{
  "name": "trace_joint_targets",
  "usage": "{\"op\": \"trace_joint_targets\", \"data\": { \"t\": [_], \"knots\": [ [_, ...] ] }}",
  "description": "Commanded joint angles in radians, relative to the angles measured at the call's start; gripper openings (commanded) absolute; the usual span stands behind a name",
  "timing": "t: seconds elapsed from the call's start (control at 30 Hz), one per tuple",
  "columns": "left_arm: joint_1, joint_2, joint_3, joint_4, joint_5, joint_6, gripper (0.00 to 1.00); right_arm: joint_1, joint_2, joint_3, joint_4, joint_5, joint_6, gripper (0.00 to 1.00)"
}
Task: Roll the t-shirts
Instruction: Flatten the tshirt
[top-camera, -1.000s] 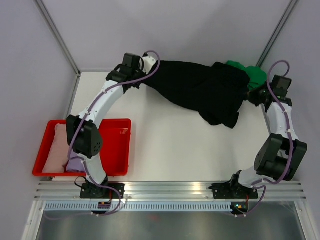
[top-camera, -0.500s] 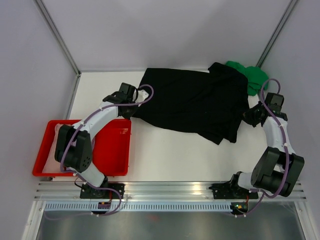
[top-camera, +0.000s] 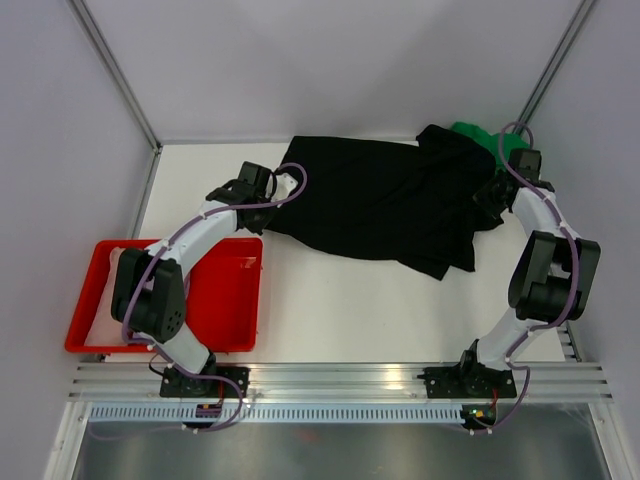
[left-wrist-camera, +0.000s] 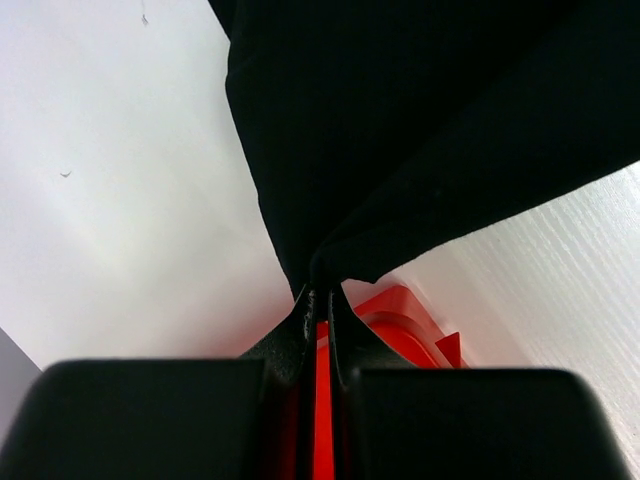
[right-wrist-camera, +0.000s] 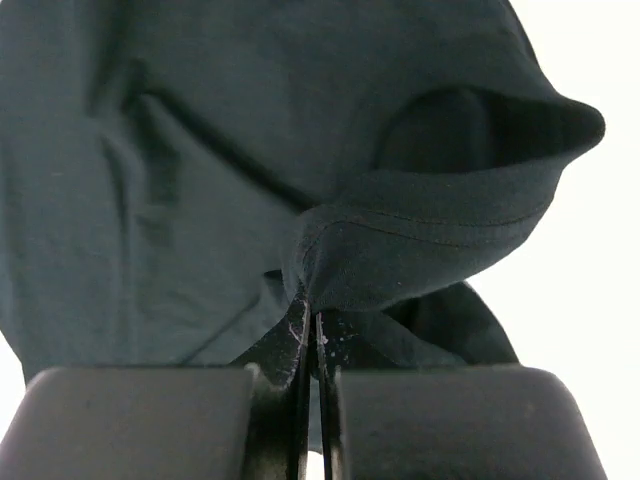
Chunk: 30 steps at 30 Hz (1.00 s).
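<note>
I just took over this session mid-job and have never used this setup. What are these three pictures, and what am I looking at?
These are two robot arms bolted at the near edge of a white table. The wide picture looks down from above and behind them, left arm on the left. The other two come from a camera on each wrist, looking along its own fingers. A black t-shirt lies spread across the far part of the table. The left gripper is shut on its left edge, the right gripper on a fold at its right side. A green t-shirt sits bunched in the far right corner. A red tray at the left holds pale cloth.
</note>
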Motion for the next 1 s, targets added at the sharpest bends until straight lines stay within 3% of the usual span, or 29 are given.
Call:
{"op": "trace_joint_targets", "data": {
  "t": [0.0, 0.07, 0.13, 0.17, 0.2, 0.3, 0.4, 0.63, 0.87, 0.97],
  "knots": [
    [0.004, -0.025, 0.001, 0.025, -0.005, -0.059, 0.02, -0.042, -0.001, -0.071, 0.031, 0.039, 0.018, 0.0],
    [0.003, -0.021, -0.003, 0.025, 0.012, -0.066, 0.02, -0.042, 0.05, -0.048, 0.043, 0.008, 0.018, 0.02],
    [0.004, -0.008, 0.002, 0.025, 0.012, -0.066, 0.02, -0.036, 0.096, -0.011, 0.068, -0.036, 0.012, 0.12],
    [0.004, 0.002, 0.01, 0.025, 0.009, -0.066, 0.02, -0.025, 0.12, 0.048, 0.068, -0.055, -0.012, 0.19],
    [0.003, 0.007, 0.016, 0.025, 0.006, -0.066, 0.02, -0.019, 0.178, 0.088, 0.066, -0.09, -0.035, 0.41],
    [0.004, 0.016, 0.034, 0.025, 0.017, -0.063, 0.02, 0.004, 0.26, 0.273, -0.051, -0.076, -0.167, 0.55],
    [0.004, 0.013, 0.045, 0.023, 0.022, -0.062, 0.02, 0.022, 0.169, 0.27, -0.124, 0.035, -0.242, 0.6],
    [0.003, 0.036, 0.079, 0.023, 0.041, -0.077, 0.02, 0.024, -0.092, -0.049, -0.231, 0.201, -0.201, 0.64],
    [0.003, 0.025, 0.08, 0.026, 0.051, -0.056, 0.02, 0.027, -0.293, -0.296, -0.207, 0.054, -0.121, 0.65],
    [0.003, 0.033, 0.083, 0.026, 0.055, -0.045, 0.02, 0.03, -0.28, -0.373, -0.149, 0.115, -0.143, 0.67]
  ]
}}
